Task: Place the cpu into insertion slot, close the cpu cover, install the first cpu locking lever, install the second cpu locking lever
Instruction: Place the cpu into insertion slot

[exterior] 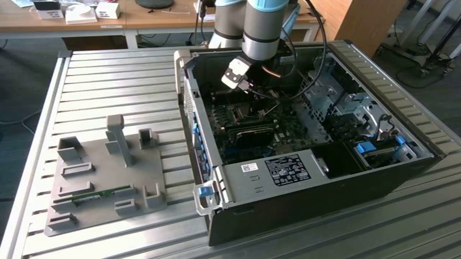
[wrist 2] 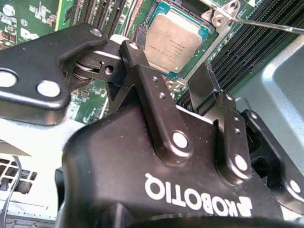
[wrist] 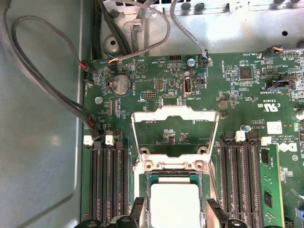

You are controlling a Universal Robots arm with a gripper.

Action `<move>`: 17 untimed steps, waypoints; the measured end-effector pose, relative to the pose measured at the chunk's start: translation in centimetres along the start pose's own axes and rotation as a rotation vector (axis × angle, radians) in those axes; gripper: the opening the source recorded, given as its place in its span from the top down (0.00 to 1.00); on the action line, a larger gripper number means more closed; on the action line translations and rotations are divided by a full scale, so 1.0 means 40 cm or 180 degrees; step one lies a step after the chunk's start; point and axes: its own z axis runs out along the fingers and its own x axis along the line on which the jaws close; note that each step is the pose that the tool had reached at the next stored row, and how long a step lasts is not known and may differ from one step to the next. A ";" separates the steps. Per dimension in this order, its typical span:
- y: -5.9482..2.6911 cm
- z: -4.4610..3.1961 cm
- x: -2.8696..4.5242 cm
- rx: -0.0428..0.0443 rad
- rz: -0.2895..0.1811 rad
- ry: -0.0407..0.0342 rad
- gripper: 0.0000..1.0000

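Closest to the lens in the second wrist view was the gripper [wrist 2: 166,64], its 2 black fingers [wrist 2: 147,90] spread apart and pinching nothing. Just beyond them the cpu [wrist 2: 173,38] lay in the insertion slot [wrist: 175,176], silver top upward; I could not tell if it sat fully flat. The cpu cover [wrist: 175,110] stood open, swung back on its hinge away from the chip. 1 thin locking lever [wrist 2: 266,23] stuck out free beside the hinge.

In my judgement the main danger was the fingertips. They were just beside the chip's edges, so a small sideways drift could push it askew. A cover pressed down on a tilted chip could bend the contacts under it. The grey cables [wrist: 47,88] at the board's edge could also catch the wrist.

As for containers, the open computer case [exterior: 324,199] held the green motherboard [wrist: 237,95] with its black memory slots [wrist: 107,185]. On the exterior view's left, a grey holder tray [exterior: 108,175] carried 1 green strip [exterior: 94,196] in a groove.
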 end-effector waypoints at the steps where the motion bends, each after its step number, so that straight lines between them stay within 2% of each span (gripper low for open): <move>1: 0.000 0.000 0.000 0.0000 0.0000 0.0000 0.38; 6: 0.000 0.000 0.000 0.0000 0.0000 -0.0002 0.40; 7: 0.000 0.000 0.000 0.0000 0.0000 -0.0002 0.47; 8: 0.000 0.000 0.000 0.0000 0.0000 -0.0002 0.47; 10: 0.000 0.000 0.000 0.0000 0.0000 -0.0002 0.58; 11: 0.000 0.000 0.000 0.0000 0.0000 -0.0002 0.58; 13: 0.000 0.000 0.000 0.0000 0.0000 -0.0003 0.70; 14: 0.000 0.000 0.000 0.0000 0.0000 -0.0003 0.70; 17: 0.000 0.000 0.000 0.0000 0.0000 -0.0003 0.82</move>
